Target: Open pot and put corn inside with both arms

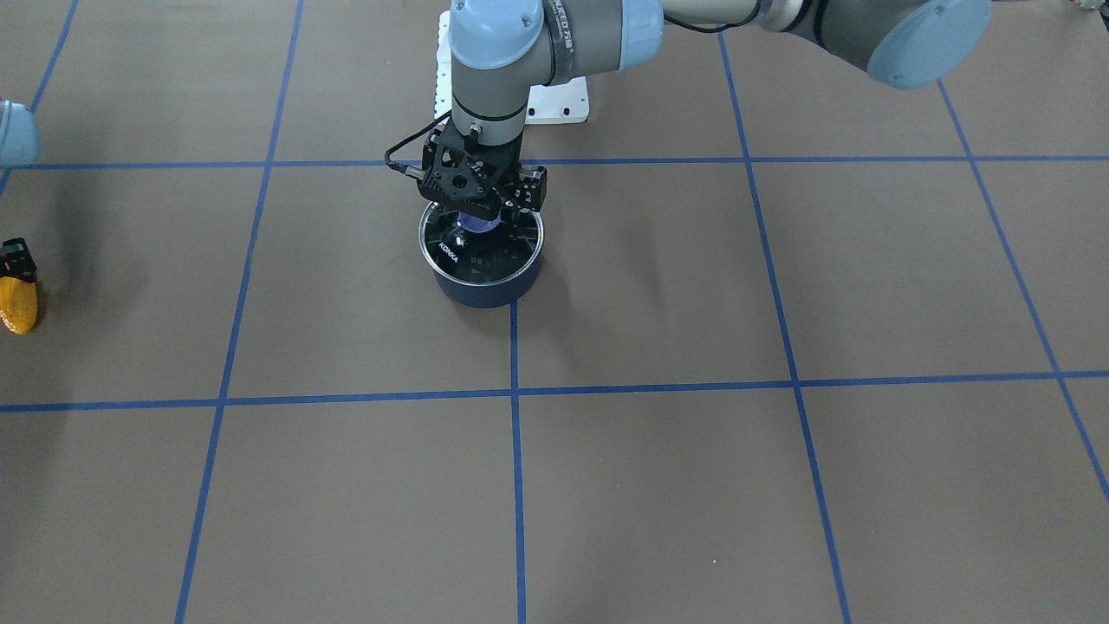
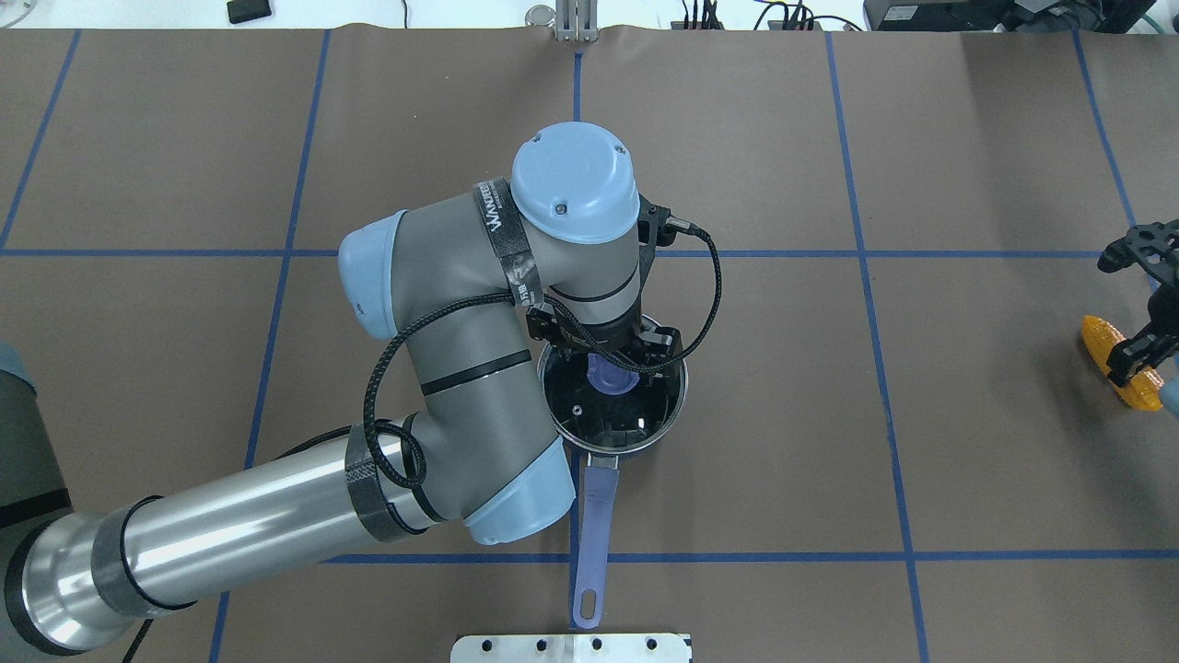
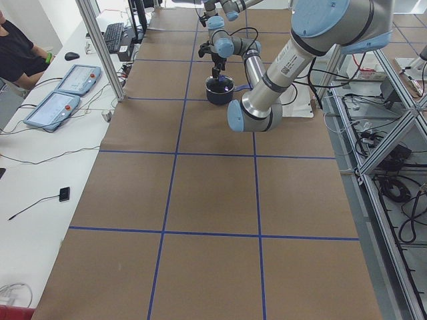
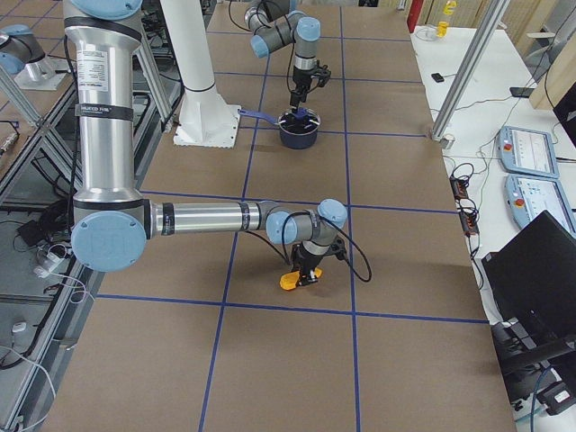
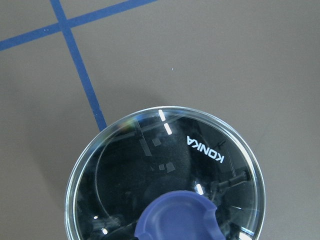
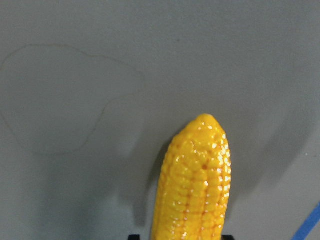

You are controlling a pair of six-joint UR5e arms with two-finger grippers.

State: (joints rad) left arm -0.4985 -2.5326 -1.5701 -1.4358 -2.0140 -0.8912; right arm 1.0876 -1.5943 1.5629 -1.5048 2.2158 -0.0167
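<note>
The dark navy pot (image 1: 485,290) stands mid-table with its glass lid (image 1: 513,253) on; its purple-blue handle (image 2: 594,534) points toward the robot. My left gripper (image 1: 477,221) is down on the lid's blue knob (image 2: 606,376), fingers close on both sides but still open. The left wrist view shows the lid (image 5: 150,170) and knob (image 5: 177,220), but no fingers. The corn (image 1: 17,305) lies on the table at my far right. My right gripper (image 1: 17,263) stands over it, fingers closing across its width. The corn shows in the lower middle of the right wrist view (image 6: 195,180).
The left arm's elbow and forearm (image 2: 442,368) hang over the table beside the pot. A white base plate (image 2: 571,647) sits at the near edge behind the handle. Blue tape lines grid the brown table. Side tables with control pads (image 3: 60,93) flank the far edge.
</note>
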